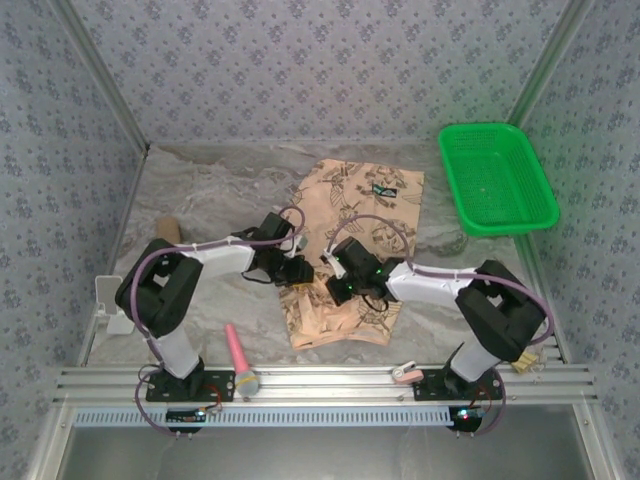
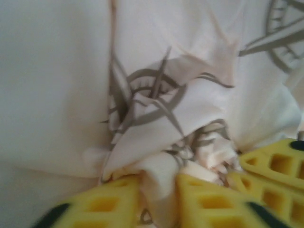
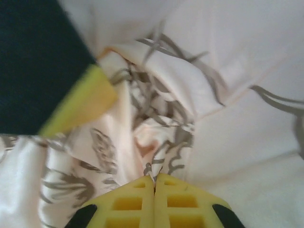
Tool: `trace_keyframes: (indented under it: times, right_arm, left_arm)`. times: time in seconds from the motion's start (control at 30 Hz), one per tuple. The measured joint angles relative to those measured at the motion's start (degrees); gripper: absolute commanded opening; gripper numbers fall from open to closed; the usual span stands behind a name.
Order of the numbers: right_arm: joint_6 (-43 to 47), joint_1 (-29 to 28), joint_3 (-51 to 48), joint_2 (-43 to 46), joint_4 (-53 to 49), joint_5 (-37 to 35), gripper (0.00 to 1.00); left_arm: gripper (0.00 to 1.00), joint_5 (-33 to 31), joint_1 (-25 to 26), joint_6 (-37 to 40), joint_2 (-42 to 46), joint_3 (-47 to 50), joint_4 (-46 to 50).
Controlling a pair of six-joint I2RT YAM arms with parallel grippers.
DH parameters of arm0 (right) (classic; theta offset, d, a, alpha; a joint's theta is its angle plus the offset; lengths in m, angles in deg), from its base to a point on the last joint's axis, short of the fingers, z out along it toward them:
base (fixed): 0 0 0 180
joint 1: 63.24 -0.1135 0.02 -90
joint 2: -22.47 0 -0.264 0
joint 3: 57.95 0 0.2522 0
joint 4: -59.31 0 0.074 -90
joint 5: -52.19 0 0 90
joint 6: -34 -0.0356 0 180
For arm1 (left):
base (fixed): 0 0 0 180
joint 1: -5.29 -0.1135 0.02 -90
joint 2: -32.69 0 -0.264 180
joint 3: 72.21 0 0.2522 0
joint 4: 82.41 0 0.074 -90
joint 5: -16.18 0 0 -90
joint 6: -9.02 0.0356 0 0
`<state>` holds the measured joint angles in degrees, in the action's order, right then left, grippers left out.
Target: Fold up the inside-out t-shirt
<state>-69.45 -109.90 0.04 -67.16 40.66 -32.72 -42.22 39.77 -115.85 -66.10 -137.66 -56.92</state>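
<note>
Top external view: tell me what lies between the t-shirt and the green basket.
Nothing: a narrow strip of bare marbled table separates the t-shirt from the green basket, seen in the top external view.

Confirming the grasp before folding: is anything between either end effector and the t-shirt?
Nothing visible. The left end effector pinches a bunch of the t-shirt, and the right end effector is shut with its tips directly on the cloth.

Robot lab enclosure, patterned wall panels point(image 1: 300, 70), aluminium frame rail point(image 1: 330, 378), marbled tabletop point(image 1: 210, 190)
</note>
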Motion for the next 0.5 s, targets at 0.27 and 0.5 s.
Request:
trace_keyframes:
  times: [0.27, 0.5]
  right_arm:
    - [-5.75, 11.89, -5.68, 7.28, 1.9, 7.21, 0.16]
    - [-8.22, 11.23, -8.2, 6.12, 0.57, 7.98, 0.4]
  left_arm:
    - [0.06, 2.23, -0.28, -0.09, 2.78, 9.31, -6.14]
    - [0.43, 3.39, 3.08, -0.28, 2.49, 9.55, -13.42]
